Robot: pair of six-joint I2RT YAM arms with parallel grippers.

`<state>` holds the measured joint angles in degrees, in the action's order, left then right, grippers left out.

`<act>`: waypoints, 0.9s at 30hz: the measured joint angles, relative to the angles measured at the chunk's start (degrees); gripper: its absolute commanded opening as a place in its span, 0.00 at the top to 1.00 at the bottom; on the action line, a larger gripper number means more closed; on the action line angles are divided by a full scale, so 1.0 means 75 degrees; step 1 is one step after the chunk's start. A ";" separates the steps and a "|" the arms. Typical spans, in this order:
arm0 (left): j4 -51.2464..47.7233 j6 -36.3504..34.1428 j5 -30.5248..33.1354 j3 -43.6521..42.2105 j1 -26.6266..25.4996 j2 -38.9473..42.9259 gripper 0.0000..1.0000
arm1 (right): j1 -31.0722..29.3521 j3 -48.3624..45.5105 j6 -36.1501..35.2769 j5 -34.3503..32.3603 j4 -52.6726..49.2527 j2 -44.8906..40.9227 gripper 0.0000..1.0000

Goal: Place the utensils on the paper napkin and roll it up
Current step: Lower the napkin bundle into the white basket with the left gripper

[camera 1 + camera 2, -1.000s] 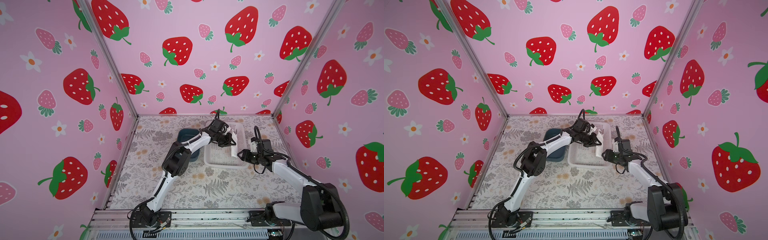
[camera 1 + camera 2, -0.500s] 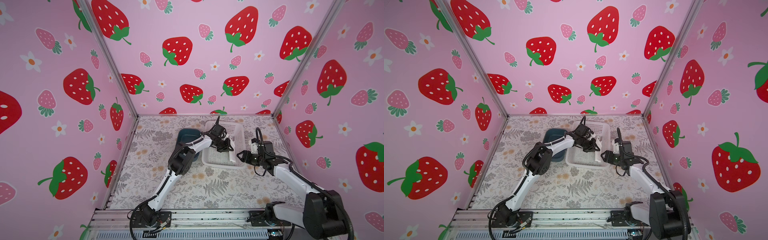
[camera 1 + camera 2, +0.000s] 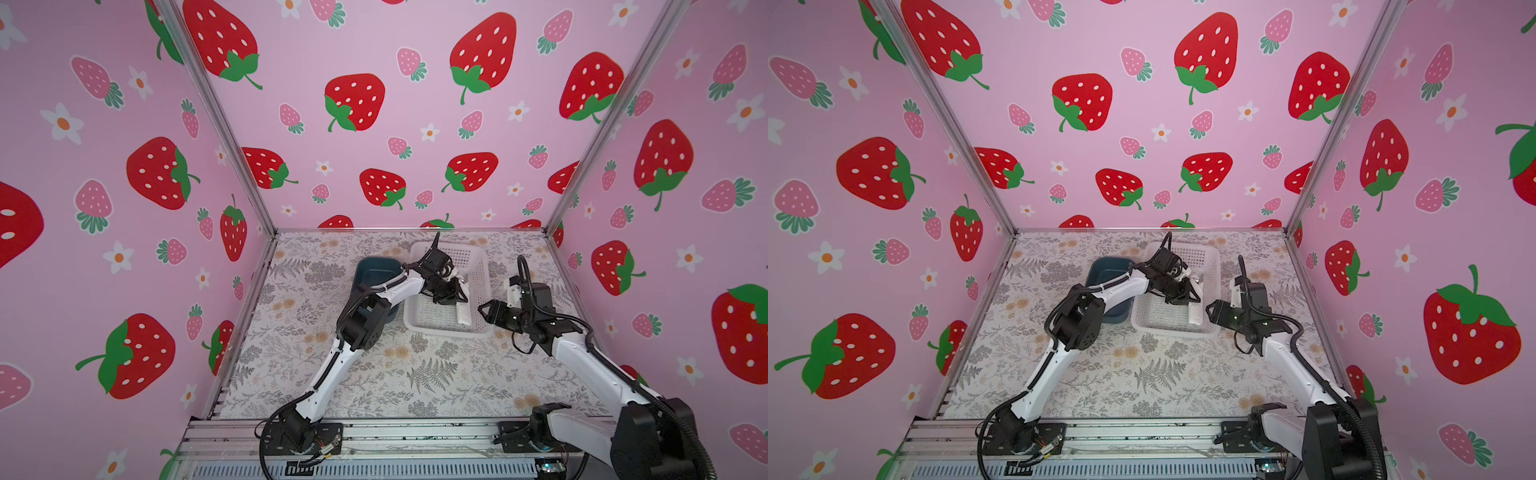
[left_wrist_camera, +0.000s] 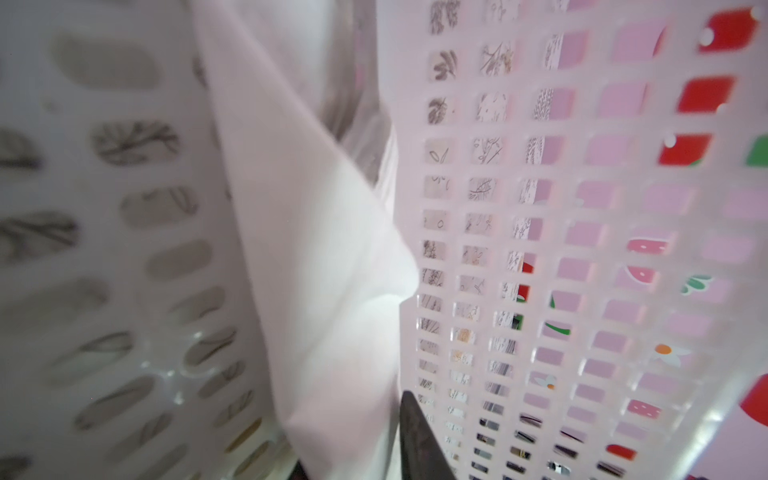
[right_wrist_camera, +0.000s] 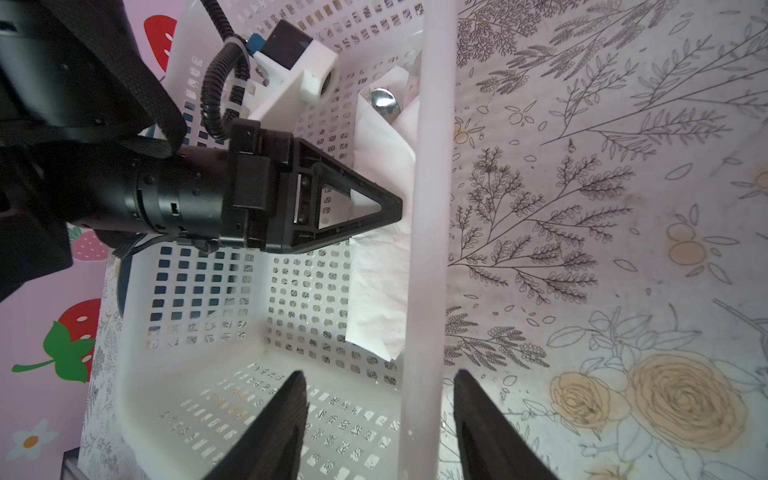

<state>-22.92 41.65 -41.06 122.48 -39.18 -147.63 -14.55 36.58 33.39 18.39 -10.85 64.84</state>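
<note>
Presently on file: rolled white paper napkin, lying inside white perforated plastic basket along one side wall; basket standing on floral-patterned counter.

- Utensils: silver spoon bowl poking from one end of roll. Fork and knife not seen, presumably wrapped inside.
- Black left pincer: tip down on roll's middle. Letting go, second finger hidden.
- Black right pincer: spread open, empty, astride basket's wall without visible contact.

Hazards, as judged:
- Outer layer of roll likely to spring loose if released unsupported.
- Spoon liable to slide out of open end if roll tilted.
- Thin paper apt to tear under pinch or drag against perforations.
- Light basket prone to shift or tip if nudged by right pincer.
</note>
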 measured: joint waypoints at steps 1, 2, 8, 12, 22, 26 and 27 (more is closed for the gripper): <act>-0.0041 -0.0035 0.0017 0.0020 -0.0003 0.0000 0.68 | 0.0000 0.0000 0.0000 -0.0023 -0.0026 -0.0032 0.41; -0.0090 -0.0090 0.0020 0.0044 -0.0006 0.0000 0.66 | 0.0000 0.0000 0.0003 -0.0035 -0.0047 -0.0058 0.41; -0.0536 -0.0393 0.0259 0.0300 -0.0032 0.0006 0.59 | 0.0000 0.0000 0.0006 -0.0087 -0.0114 -0.0160 0.41; -0.0933 -0.0595 0.0501 0.0504 -0.0044 0.0015 0.54 | 0.0000 0.0000 0.0009 -0.0105 -0.0117 -0.0172 0.41; -0.1824 -0.0962 0.1370 0.0560 -0.0050 0.0291 0.52 | 0.0000 0.0000 0.0032 -0.0108 -0.0125 -0.0172 0.41; -0.2008 -0.1020 0.1550 0.0562 -0.0050 0.0323 0.57 | 0.0000 0.0000 0.0055 -0.0108 -0.0125 -0.0172 0.41; -0.2031 -0.1023 0.1562 0.0562 -0.0050 0.0323 0.59 | 0.0000 0.0000 0.0058 -0.0108 -0.0125 -0.0172 0.41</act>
<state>-38.15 33.98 -29.34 126.69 -39.55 -145.21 -14.55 36.58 33.82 17.58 -11.79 63.55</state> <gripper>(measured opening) 0.434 0.592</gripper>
